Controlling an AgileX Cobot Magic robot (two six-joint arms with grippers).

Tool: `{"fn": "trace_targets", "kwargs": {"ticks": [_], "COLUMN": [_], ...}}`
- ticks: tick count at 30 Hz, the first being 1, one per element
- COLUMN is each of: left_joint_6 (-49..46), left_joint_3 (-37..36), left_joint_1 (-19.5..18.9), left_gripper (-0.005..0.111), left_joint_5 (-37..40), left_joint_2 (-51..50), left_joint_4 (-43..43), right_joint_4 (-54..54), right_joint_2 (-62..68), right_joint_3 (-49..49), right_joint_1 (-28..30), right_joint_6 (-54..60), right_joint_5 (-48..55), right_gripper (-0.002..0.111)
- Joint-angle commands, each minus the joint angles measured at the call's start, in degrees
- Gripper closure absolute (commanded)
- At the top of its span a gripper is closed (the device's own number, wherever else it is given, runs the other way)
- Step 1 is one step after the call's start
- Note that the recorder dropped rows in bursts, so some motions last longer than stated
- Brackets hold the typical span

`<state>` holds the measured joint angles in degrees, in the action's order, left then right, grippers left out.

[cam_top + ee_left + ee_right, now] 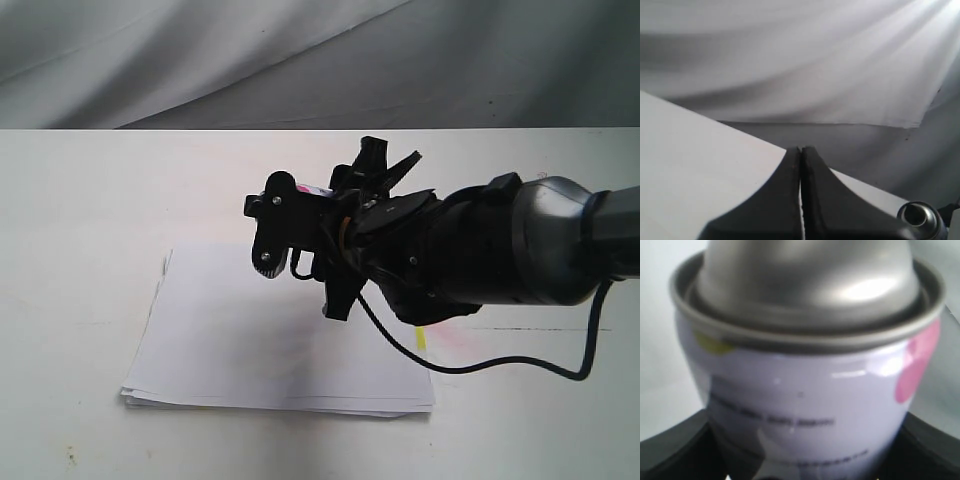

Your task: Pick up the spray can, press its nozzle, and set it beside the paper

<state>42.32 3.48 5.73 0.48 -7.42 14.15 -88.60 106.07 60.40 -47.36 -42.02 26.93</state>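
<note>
The right gripper is pinching the spray can, with its black fingers hugging the can on both sides. Up close, we are seeing the can's silver rim and dome. Its pale label is showing a pink dot by one edge and a yellow-green dot by the other.

From the outside camera, the arm is sticking out from the right and holding the can over the far edge of the paper. Most of the can is hiding behind the gripper there.

The paper is lying flat on the white table. Its left edges are fanning out unevenly, and a yellow tab is poking out on the right. Bare table is lying open left of the stack, right of it under the black cable, and behind it up to the grey cloth.

The left gripper is pressed together with nothing in it, pointing past the table edge at the cloth.
</note>
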Motion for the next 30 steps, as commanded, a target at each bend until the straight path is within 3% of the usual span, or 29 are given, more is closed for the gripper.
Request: {"fn": "trace_targets", "kwargs": {"ticks": [1,10,16,20,26,30], "left_joint_6": [0.3,-9.7,-14.5,-14.5,-17.2,-28.9], "left_joint_3": [8.8,31.7,47.2,53.1,54.6,54.6], "left_joint_1": [-0.1,-0.1,-0.1,-0.1,-0.1,0.5], "left_gripper": [0.107,0.107,0.107,0.107,0.107,0.107], "left_joint_5": [6.6,0.1,4.9,8.2,9.1,13.6], "left_joint_2": [-10.4,-37.5,-54.7,-61.3,-67.0,-70.4], "left_joint_4": [0.1,4.8,4.6,3.8,-7.4,-22.7], "right_joint_4": [-1.4,-1.4,-1.4,-1.4,-1.4,-1.4], "right_joint_2": [-0.7,-0.7,-0.7,-0.7,-0.7,-0.7], "right_joint_3": [0.4,0.4,0.4,0.4,0.4,0.4], "right_joint_1": [-0.1,-0.1,-0.1,-0.1,-0.1,-0.1], "right_joint_6": [0.2,0.2,0.2,0.2,0.2,0.1], "right_joint_5": [0.4,0.4,0.4,0.4,0.4,0.3], "right_gripper": [0.108,0.108,0.108,0.108,0.108,0.108]}}
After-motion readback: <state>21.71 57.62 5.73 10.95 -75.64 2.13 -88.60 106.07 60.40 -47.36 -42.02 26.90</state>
